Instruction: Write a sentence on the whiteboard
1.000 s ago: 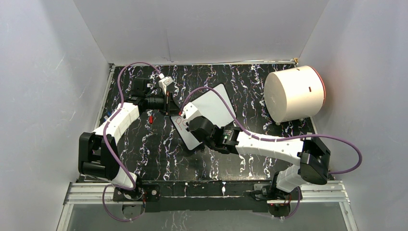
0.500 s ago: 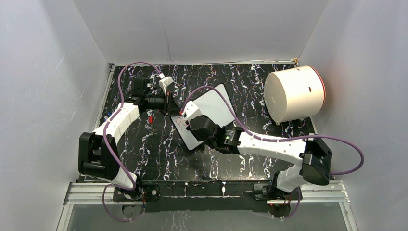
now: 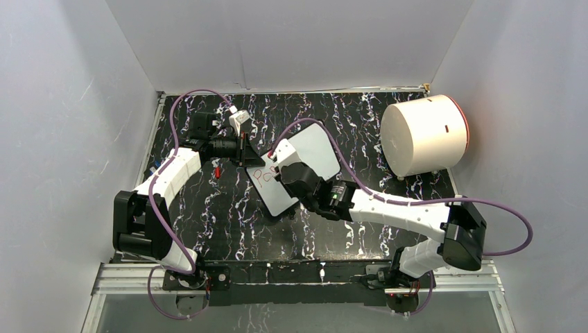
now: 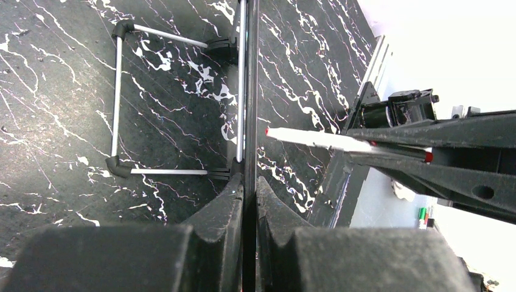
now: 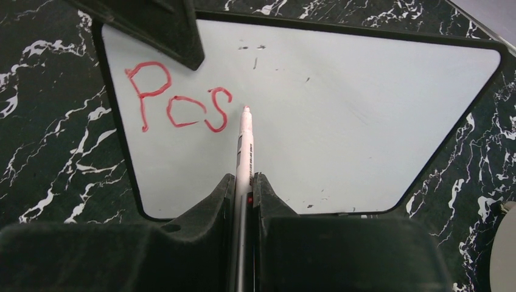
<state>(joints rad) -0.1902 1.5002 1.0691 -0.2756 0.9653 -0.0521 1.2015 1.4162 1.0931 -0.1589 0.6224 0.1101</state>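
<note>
White surface: the whiteboard (image 3: 313, 147), a small flat rectangular panel with a thin black frame and rounded corners, sits near the middle of the black marble-patterned table (image 3: 229, 215), turned at an angle to the table's edges.
Red writing: the sentence (image 5: 179, 103) reads only "Pos", in red marker strokes near the board's upper left corner in the right wrist view. The rest of the white face carries a few faint specks.
Left gripper: the left gripper (image 4: 245, 185) has its black fingers pressed together on the board's thin frame, which its own camera sees edge-on. In the top view it meets the board at its left end.
Right gripper: the right gripper (image 5: 244, 182) has its fingers closed tight around a slim white marker pen with a red tip (image 5: 245, 143), which points forward along the fingers.
Pen tip: it lies just right of the "s", at the board's face. Whether it touches cannot be told.
Stand: a frame of thin silver rods with black corner feet (image 4: 115, 100) joins the board's back side and rests on the table in the left wrist view.
Cylinder: a large white cylinder with a red rim (image 3: 423, 135) lies on its side at the far right of the table, well apart from the board.
</note>
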